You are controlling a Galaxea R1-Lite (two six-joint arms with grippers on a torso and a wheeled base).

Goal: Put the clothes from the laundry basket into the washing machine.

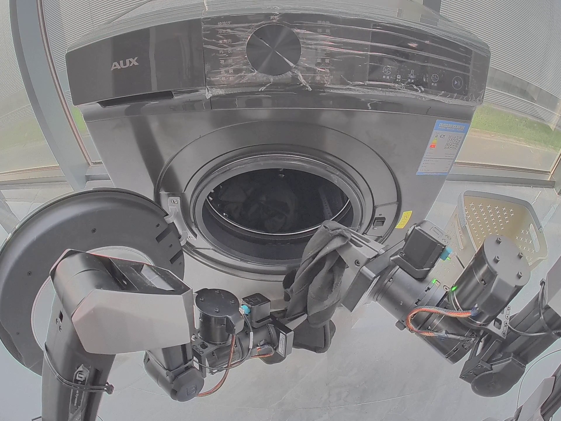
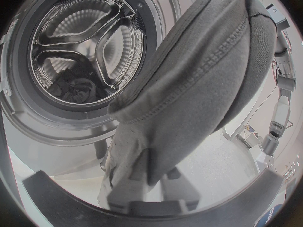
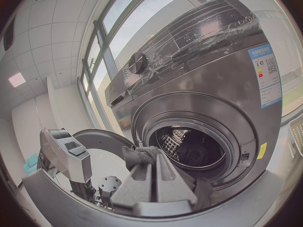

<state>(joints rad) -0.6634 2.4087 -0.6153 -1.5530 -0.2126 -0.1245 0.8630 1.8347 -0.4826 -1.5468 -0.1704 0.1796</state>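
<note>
Grey garment [image 2: 195,79] clamped in R hand [image 3: 154,157] by washer [image 1: 146,141]; L hand [image 2: 154,181] grip unclear

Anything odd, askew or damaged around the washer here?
Crinkled clear plastic film is taped over the grey washing machine's control panel and dial, wrinkled and uneven. The dark grey garment hanging before the drum is held by the right gripper, not dropped. Nothing looks spilled or broken.
</note>
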